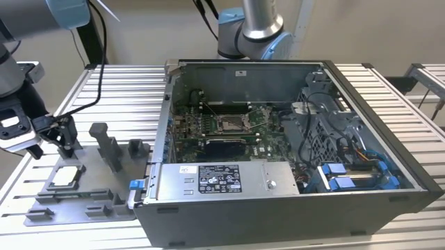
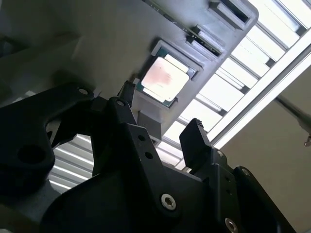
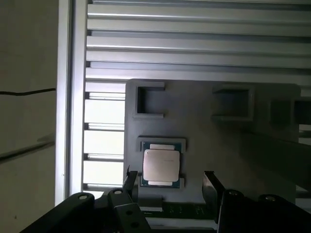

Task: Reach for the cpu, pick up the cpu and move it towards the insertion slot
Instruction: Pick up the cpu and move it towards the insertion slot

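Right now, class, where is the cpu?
The cpu lies in a recess of the grey fixture at the exterior view's left, outside the computer case, near the open gripper.

cpu (image 3: 162,164): pale silvery top, green edging around it
fixture plate (image 3: 209,131): plain matte grey
pincer (image 3: 170,178): black all over
bench (image 1: 118,99): silver metal, ribbed in parallel slats
computer case (image 1: 278,219): dark grey shell
circuit board (image 1: 268,140): green
insertion slot (image 1: 230,122): shiny silver frame, dark centre
drive clips (image 1: 347,174): bright blue
arm (image 1: 259,15): silver tube, light blue joint caps
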You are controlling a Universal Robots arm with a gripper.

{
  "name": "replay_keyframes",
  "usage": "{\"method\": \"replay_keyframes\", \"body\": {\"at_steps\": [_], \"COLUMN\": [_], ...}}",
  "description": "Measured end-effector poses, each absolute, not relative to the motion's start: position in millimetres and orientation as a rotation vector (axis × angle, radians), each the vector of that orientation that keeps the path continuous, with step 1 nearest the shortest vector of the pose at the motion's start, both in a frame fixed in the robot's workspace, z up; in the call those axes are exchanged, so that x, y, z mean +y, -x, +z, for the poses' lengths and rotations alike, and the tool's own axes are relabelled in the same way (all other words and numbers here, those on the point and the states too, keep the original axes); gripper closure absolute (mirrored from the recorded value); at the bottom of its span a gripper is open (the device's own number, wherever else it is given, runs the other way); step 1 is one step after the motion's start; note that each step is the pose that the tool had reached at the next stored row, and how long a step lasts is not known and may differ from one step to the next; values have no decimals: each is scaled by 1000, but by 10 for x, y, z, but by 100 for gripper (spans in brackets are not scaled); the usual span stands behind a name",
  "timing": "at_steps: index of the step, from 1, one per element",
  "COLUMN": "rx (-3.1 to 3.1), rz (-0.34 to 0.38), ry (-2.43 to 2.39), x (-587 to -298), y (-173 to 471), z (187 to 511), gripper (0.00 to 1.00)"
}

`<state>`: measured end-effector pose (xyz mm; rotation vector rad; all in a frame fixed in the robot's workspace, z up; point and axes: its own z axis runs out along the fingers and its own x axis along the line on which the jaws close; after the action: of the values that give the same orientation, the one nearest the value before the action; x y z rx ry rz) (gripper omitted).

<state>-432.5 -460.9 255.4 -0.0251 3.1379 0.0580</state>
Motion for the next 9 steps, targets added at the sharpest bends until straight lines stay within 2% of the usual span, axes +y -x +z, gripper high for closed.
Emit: {"method": "replay_keyframes", "body": {"at_steps": [9], "rx": [3138], "rz": [58], "ry": [15], "x": [-4638], "y": [4356], "z": [2391], "gripper": [0]}}
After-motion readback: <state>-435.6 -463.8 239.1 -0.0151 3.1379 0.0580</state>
